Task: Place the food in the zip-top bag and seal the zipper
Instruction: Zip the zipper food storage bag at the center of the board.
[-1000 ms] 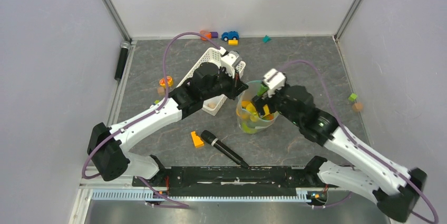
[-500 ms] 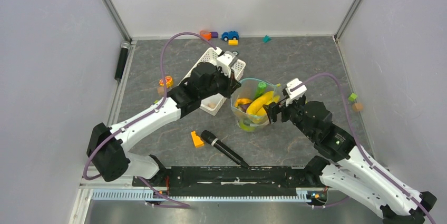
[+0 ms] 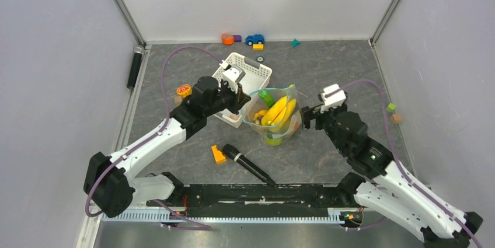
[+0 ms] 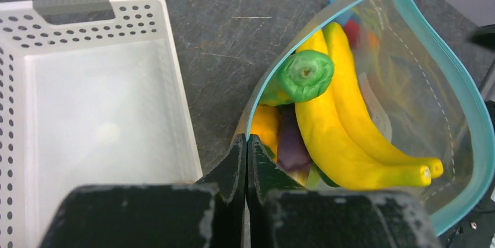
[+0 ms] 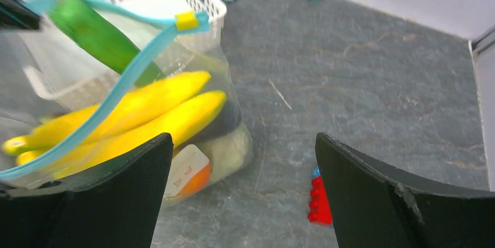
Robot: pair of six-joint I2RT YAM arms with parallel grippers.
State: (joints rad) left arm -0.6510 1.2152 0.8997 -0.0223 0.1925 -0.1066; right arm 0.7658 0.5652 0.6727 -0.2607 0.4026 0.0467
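The clear zip-top bag (image 3: 292,130) stands open in the middle of the table, holding the food: yellow bananas (image 3: 277,111), a green cucumber (image 3: 266,97), a purple eggplant (image 4: 290,146) and an orange pepper (image 4: 265,125). My left gripper (image 4: 246,140) is shut on the bag's left rim, right on the light-blue zipper (image 4: 265,84). My right gripper (image 5: 244,137) is open, just right of the bag (image 5: 222,125), with nothing between its fingers. The zipper's yellow slider (image 5: 187,20) sits at the far end of the mouth.
A white slotted basket (image 3: 248,67) stands just behind and left of the bag. A black microphone (image 3: 248,163) and an orange block (image 3: 218,154) lie near the front. A red block (image 5: 320,198) lies by my right finger. Small toys (image 3: 254,39) line the back wall.
My right gripper has come out of the bag and drawn back to the right, leaving the bananas inside. My left gripper has pulled the bag's rim leftward and towards the front.
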